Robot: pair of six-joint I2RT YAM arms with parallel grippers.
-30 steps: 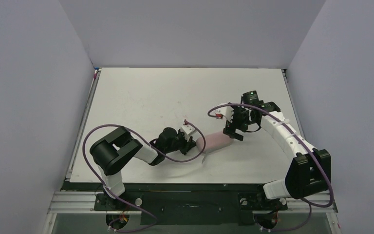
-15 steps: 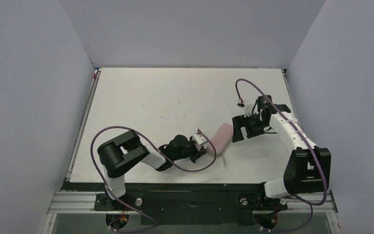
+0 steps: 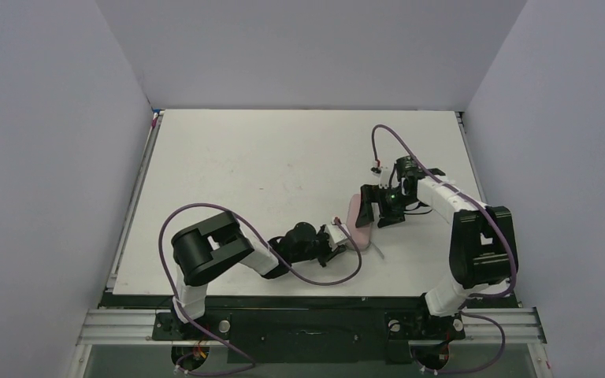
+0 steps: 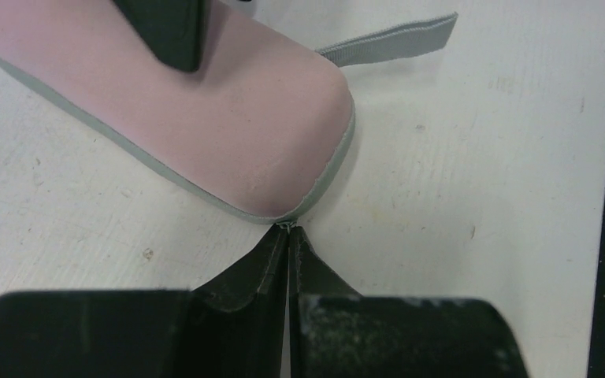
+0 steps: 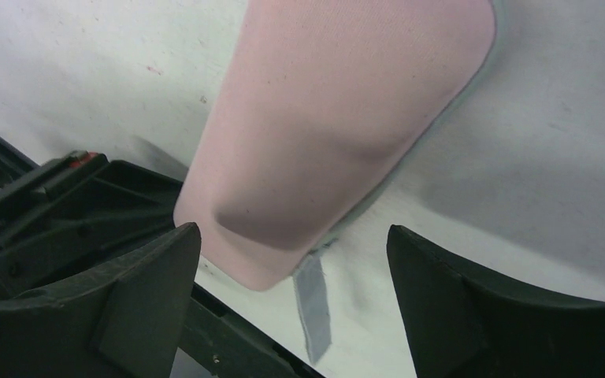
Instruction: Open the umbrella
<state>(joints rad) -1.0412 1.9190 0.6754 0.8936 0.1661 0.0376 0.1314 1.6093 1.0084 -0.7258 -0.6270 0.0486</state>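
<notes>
The umbrella itself is hidden; only a pale pink oblong fabric sleeve (image 3: 358, 214) with grey trim and a grey strap (image 3: 378, 249) lies on the table. It also shows in the left wrist view (image 4: 205, 102) and the right wrist view (image 5: 347, 118). My left gripper (image 3: 345, 236) is shut, its tips (image 4: 289, 230) pinching a tiny metal pull on the sleeve's grey rim at the near end. My right gripper (image 3: 378, 206) is open, with its jaws (image 5: 293, 230) standing over the sleeve and to its right. One of its fingers (image 4: 165, 27) rests over the sleeve's top.
The white table (image 3: 268, 157) is walled on three sides by grey panels. Purple cables loop above both wrists (image 3: 386, 138). The black front rail (image 3: 299, 303) runs just below the left arm. The strap (image 5: 313, 303) trails toward the front edge.
My left gripper moved right along the front, dragging the sleeve's near end so the sleeve turned more upright. My right gripper swung in and now has one finger over the sleeve, open.
</notes>
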